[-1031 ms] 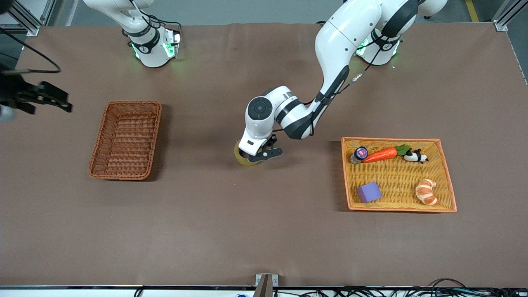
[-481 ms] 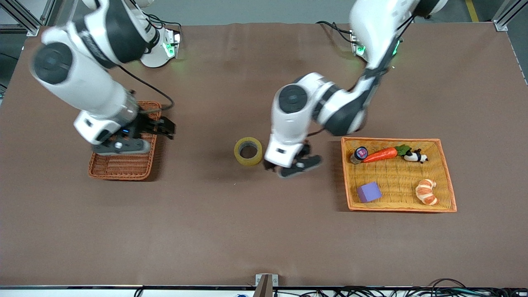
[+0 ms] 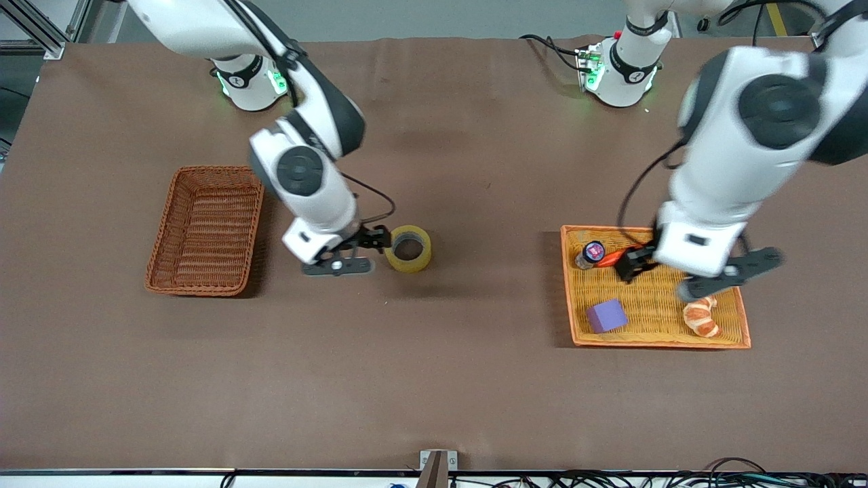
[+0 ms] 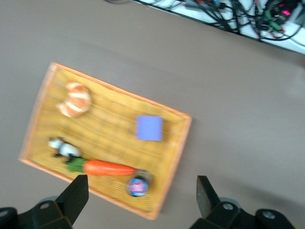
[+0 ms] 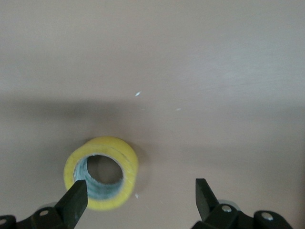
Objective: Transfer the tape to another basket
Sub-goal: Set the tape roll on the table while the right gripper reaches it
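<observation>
- Brown table cloth spreads bare between two baskets.
- Right gripper hangs spread wide and empty, one finger at the rim of the tape.
- Roll lies flat on the cloth, hole up, just toward the left arm's end.
- Basket sits near, toward the right arm's end.
- Left gripper waits open over the yellow basket.

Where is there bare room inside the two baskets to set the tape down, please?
The reddish-brown basket holds nothing; its whole ribbed bottom is free. The orange basket is crowded along its farther edge by the small jar, carrot and panda, with the purple cube and croissant nearer the camera; only its middle is bare, under the open left gripper. The open right gripper is beside the tape.
</observation>
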`<state>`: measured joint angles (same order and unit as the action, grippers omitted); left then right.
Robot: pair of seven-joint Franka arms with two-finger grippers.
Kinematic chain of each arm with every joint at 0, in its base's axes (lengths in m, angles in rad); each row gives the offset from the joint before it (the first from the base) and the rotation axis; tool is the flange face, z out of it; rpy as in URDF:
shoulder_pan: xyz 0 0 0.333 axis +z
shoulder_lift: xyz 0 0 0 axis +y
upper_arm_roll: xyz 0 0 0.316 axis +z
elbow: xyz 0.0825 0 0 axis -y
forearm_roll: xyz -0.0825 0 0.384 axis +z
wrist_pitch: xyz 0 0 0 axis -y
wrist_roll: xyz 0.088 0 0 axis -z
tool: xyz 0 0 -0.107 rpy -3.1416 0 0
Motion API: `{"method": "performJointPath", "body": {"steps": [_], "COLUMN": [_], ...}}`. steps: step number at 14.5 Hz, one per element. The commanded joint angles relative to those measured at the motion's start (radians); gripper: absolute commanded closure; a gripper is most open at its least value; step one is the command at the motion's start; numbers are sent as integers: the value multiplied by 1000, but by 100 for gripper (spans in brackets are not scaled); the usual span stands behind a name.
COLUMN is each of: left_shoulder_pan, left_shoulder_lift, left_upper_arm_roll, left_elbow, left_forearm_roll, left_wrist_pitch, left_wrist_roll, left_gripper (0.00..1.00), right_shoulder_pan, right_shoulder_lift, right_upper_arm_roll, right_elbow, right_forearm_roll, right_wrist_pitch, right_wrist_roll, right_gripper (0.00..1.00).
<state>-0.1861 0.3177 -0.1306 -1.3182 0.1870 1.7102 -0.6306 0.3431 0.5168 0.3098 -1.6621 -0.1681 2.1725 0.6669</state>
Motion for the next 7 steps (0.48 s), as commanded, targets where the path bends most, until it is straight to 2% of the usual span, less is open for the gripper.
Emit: {"method": "performJointPath", "body": {"steps": [1,5,7], "left_shoulder_pan": [52,175,252], "left_shoulder_lift": [-90,-173,-222], "left_upper_arm_roll": [-14,-14,-18], "left_elbow": [-41,-45,-114], "left_forearm_roll": [-7,-115,-150], "left_wrist_pitch": [-78,-176,-176], "left_wrist_roll": [116,345,417], "left_gripper": [0,0,0], "right_shoulder_pan": [22,45,48], "right_shoulder_lift": [32,64,83], "right_upper_arm_roll": [2,2,0], "right_elbow": [-102,-165,-165], "right_forearm_roll": [-76,-129,-137], "right_wrist_pitch": [151,239,268], "right_wrist_roll": [59,59,59], "right_gripper": [0,0,0]}}
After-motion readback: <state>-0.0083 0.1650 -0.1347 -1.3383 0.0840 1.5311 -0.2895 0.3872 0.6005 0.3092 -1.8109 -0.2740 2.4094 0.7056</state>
